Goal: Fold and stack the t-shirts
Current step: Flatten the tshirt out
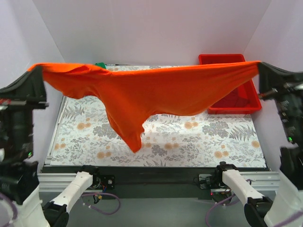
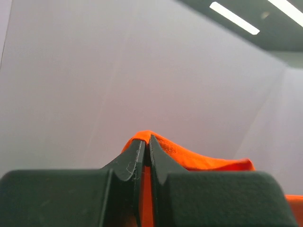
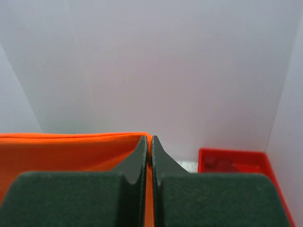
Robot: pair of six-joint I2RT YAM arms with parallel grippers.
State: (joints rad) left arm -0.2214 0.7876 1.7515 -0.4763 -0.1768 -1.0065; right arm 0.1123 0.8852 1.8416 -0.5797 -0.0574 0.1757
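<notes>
I saw one bright orange-red t-shirt (image 1: 156,94) hung high over the flowery table (image 1: 199,142), its soft cloth pulled tight along the top and sagging to a wrinkly point in the middle. My left gripper (image 2: 146,142) and my right gripper (image 3: 149,139) were each clamped tight on one end of it. One hard red plastic bin (image 1: 222,57) sat at the back right, maybe with dark red cloth (image 1: 239,100) inside.

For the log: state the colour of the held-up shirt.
Bright orange-red; the t-shirt shows best in the top external view.

Floral-print table top (image 1: 199,142), red bin (image 1: 222,58) far right, seemingly plastic, white walls (image 1: 151,28)
</notes>
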